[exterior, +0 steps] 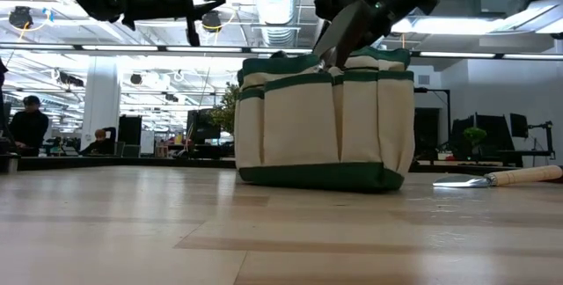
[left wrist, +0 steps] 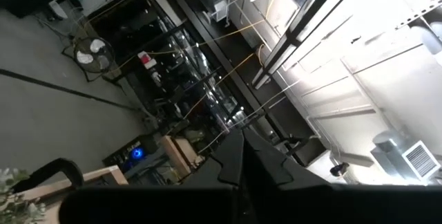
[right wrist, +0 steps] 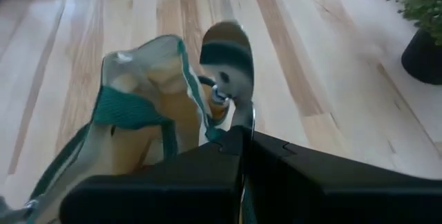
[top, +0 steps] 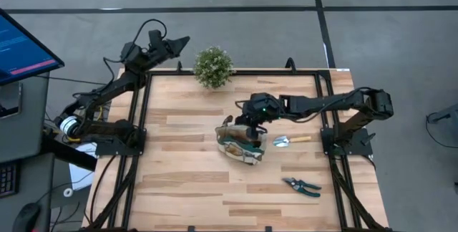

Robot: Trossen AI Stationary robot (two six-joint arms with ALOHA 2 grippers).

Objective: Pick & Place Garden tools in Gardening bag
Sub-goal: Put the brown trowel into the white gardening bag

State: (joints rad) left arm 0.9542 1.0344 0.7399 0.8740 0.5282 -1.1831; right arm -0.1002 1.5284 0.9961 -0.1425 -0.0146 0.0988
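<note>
The beige gardening bag (top: pixel 242 145) with green trim stands upright on its base at mid-table; it also shows in the low view (exterior: pixel 325 118) and the right wrist view (right wrist: pixel 145 92). My right gripper (top: pixel 248 122) is above the bag's top, shut on a silver-bladed trowel (right wrist: pixel 226 51). A second trowel (top: pixel 292 140) lies flat on the table right of the bag. The teal-handled pruning shears (top: pixel 302 185) lie near the front right. My left gripper (top: pixel 180 42) is shut and empty, raised beyond the table's far left corner. The glove is not in view. My right gripper holds the trowel behind its blade, at the narrow neck (right wrist: pixel 246 117); the fingers hide what lies farther back. The fingers slant down from above and from the right. The blade (exterior: pixel 337 39) sticks out past the fingertips, tilted down, its end at the bag's top rim, clear of the table.
A bushy green potted plant (top: pixel 212 66) stands at the table's far edge, left of centre. The black frame rails (top: pixel 139 132) run along the table's left and right sides. Bare wood lies left of and in front of the bag.
</note>
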